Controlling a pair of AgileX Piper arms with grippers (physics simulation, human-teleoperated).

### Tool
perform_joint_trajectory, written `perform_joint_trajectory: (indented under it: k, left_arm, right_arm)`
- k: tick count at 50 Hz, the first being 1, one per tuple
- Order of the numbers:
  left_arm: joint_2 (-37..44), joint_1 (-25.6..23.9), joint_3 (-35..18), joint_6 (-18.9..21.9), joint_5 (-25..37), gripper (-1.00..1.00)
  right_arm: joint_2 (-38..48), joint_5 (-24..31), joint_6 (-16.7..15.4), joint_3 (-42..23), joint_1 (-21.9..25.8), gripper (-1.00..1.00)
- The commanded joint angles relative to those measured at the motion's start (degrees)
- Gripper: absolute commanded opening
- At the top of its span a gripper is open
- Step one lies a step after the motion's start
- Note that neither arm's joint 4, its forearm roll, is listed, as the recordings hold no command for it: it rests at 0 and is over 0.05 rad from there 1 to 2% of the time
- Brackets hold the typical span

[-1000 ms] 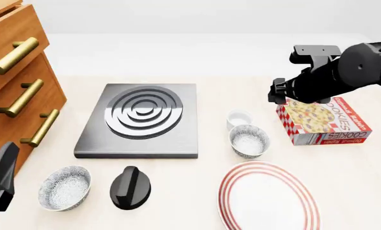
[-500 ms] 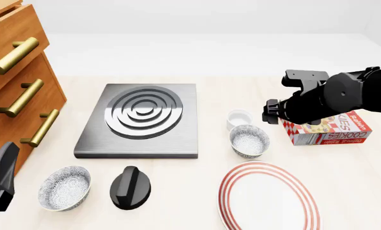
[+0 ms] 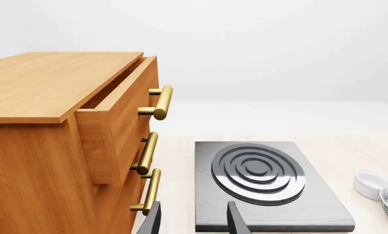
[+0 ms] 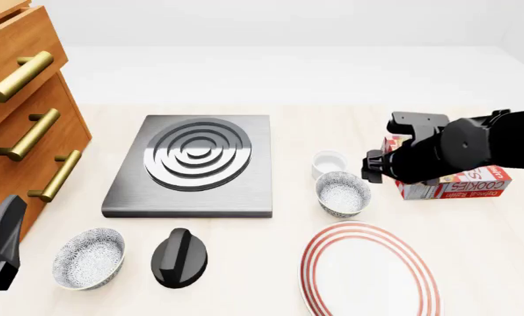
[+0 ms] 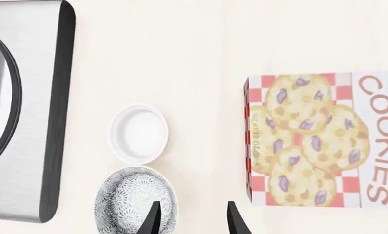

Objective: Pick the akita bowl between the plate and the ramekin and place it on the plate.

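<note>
Starting nearest the camera in the front view: the plate [image 4: 370, 271] lies flat at the front right of the desk [image 4: 271, 250]. A second speckled bowl [image 4: 88, 257] sits at the front left, with a black knob [image 4: 180, 257] just beside it on its right. The left end effector [image 3: 192, 219] hangs low at the left edge beside the wooden drawer unit [image 4: 20, 112]; its fingers are spread apart with nothing between them.

Next row back: the akita bowl [image 4: 343, 193] stands upright between the plate and the ramekin [image 4: 330, 162], touching or nearly touching the ramekin; exact contact cannot be resolved. The right end effector [image 5: 192, 217] hovers above the desk just right of the akita bowl, fingers parted and empty; in the right wrist view one fingertip overlaps the bowl's rim. The right arm partly covers the cookie box [image 4: 455, 181], which lies flat to the right of the bowl.

Farther back, left of the ramekin: grey stove plate [image 4: 195, 164] with concentric rings.
</note>
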Motion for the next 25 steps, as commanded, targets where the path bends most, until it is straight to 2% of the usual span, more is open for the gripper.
perform_joint_trajectory:
  k: [1, 6, 25]
  left_arm:
    - [0.0, 0.0, 0.0, 0.0, 0.0, 1.0]
    - [0.0, 0.0, 0.0, 0.0, 0.0, 1.0]
    - [0.0, 0.0, 0.0, 0.0, 0.0, 1.0]
  right_arm:
    - [1.2, -1.3, 0.1, 0.6, 0.0, 1.0]
    - [1.9, -1.8, 1.3, 0.9, 1.0, 1.0]
    - [3.1, -2.8, 1.9, 1.6, 2.1, 1.0]
